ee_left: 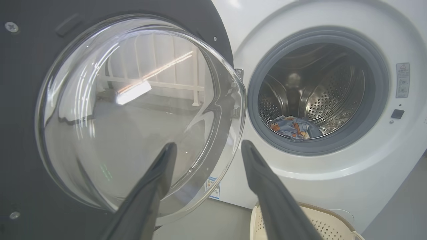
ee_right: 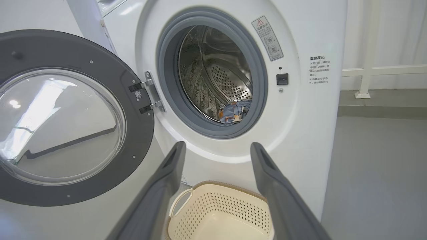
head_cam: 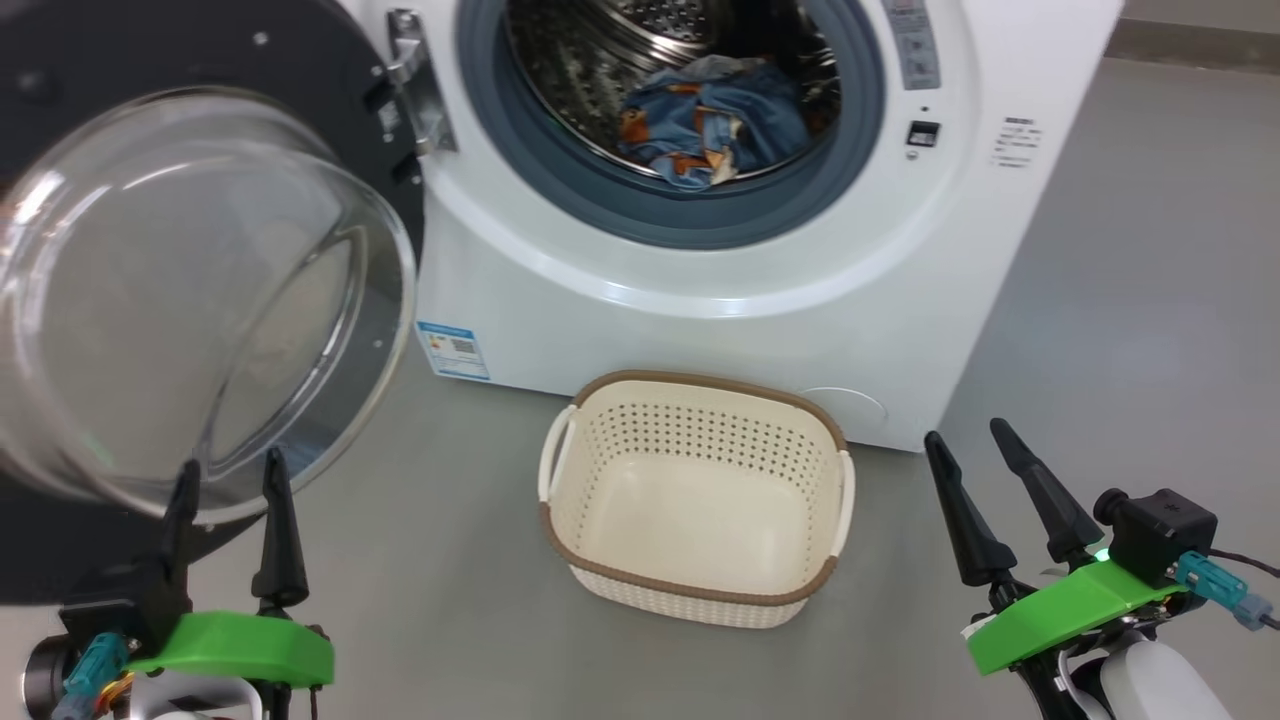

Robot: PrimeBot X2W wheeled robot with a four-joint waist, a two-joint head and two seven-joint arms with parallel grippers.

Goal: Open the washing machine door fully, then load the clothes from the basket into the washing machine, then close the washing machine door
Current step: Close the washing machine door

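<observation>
The washing machine [head_cam: 760, 260] stands ahead with its door [head_cam: 180, 290] swung wide open to the left, glass bowl facing me. Blue printed clothes [head_cam: 715, 125] lie inside the steel drum, also seen as clothes [ee_left: 293, 128] and clothes [ee_right: 235, 111]. The cream basket [head_cam: 695, 495] sits on the floor in front of the machine and holds nothing. My left gripper [head_cam: 230, 475] is open just below the door's glass bowl [ee_left: 133, 110], fingers apart around nothing. My right gripper [head_cam: 970, 440] is open to the right of the basket [ee_right: 220, 213], clear of it.
Grey floor [head_cam: 1130, 330] spreads to the right of the machine. A white railing [ee_right: 367, 70] runs along the wall beyond the machine's right side. The open door [ee_right: 66, 116] takes up the space at the left.
</observation>
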